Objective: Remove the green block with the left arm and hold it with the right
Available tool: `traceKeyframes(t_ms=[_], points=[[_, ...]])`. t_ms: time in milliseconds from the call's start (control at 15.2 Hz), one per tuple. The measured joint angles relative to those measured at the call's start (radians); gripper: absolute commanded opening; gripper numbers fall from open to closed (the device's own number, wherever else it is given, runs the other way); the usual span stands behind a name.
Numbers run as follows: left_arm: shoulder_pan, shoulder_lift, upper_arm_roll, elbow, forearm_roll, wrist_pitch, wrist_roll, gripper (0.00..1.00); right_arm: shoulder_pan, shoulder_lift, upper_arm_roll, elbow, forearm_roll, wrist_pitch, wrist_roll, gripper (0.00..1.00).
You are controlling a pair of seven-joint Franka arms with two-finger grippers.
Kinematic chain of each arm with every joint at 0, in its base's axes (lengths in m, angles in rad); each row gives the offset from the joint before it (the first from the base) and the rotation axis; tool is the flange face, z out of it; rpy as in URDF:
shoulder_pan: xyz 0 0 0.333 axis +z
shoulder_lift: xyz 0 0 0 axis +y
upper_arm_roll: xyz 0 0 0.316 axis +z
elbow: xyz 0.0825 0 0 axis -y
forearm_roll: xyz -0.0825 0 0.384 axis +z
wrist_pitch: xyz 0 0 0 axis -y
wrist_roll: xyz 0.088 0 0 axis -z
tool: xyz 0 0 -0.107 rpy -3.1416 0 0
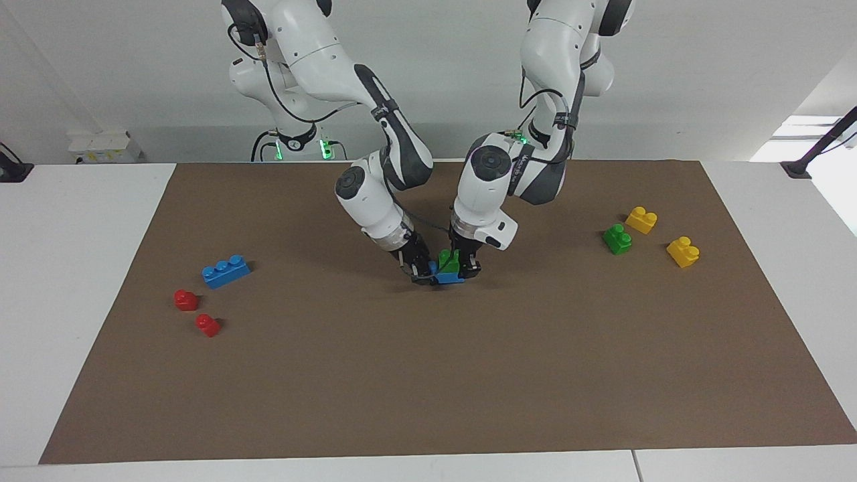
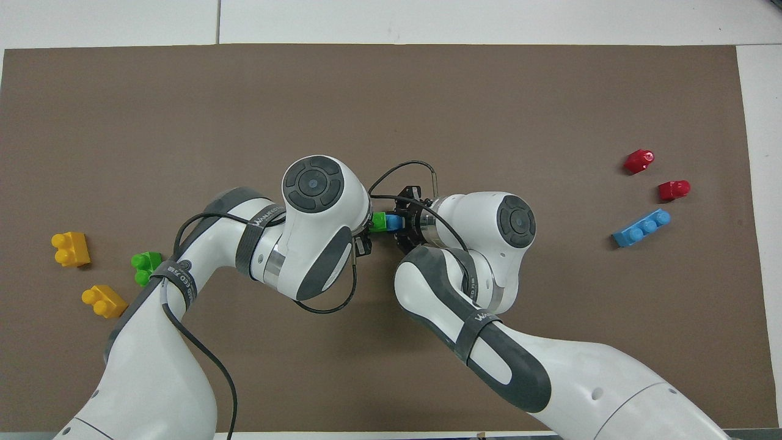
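Near the middle of the brown mat (image 1: pixel 428 375), both grippers meet low over one small stack: the green block (image 1: pixel 448 260) sits on top of a blue brick (image 1: pixel 450 277), and the left gripper (image 1: pixel 462 264) comes straight down on it with a finger at each side of the green, still closing on it as far as the facing view lets one judge. The right gripper (image 1: pixel 423 273) leans in from the right arm's end and closes on the blue brick below, its tips at that brick's end. The facing view shows the stacking, green above blue, and how low the fingers are; the overhead view hides most of that under the two wrists, showing only a sliver of the green block (image 2: pixel 379 222) and of the blue brick (image 2: pixel 394 222) side by side between the left gripper (image 2: pixel 366 235) and the right gripper (image 2: pixel 408 223). Toward the left arm's edge of the mat lies a second green brick (image 1: pixel 617 239) between two yellow bricks (image 1: pixel 641 219) and (image 1: pixel 683 252), all apart from each other; in the overhead view the left forearm partly covers that green one. Toward the right arm's edge lie a long blue brick (image 1: pixel 225 271) and, farther from the robots, two red pieces (image 1: pixel 186 299) and (image 1: pixel 207 325)
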Motion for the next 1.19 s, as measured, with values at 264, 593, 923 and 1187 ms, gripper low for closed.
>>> traceKeyframes(t_ms=[264, 593, 923, 1187], points=[[0.0, -0.031, 0.002, -0.002, 0.004, -0.002, 0.0, 0.0, 0.0, 0.0, 0.001, -0.003, 0.0, 0.015, 0.0, 0.0], [0.043, -0.197, 0.018, -0.022, 0.007, -0.142, 0.022, 0.0, 0.0, 0.0, 0.001, -0.004, 0.0, 0.015, 0.0, 0.0], [0.196, -0.291, 0.023, -0.048, 0.009, -0.282, 0.368, 0.0, -0.033, -0.005, -0.008, 0.008, -0.001, -0.007, -0.034, 0.0], [0.351, -0.291, 0.026, -0.077, 0.009, -0.293, 0.723, 0.0, -0.218, -0.038, -0.018, 0.1, -0.001, -0.25, -0.254, 0.0]])
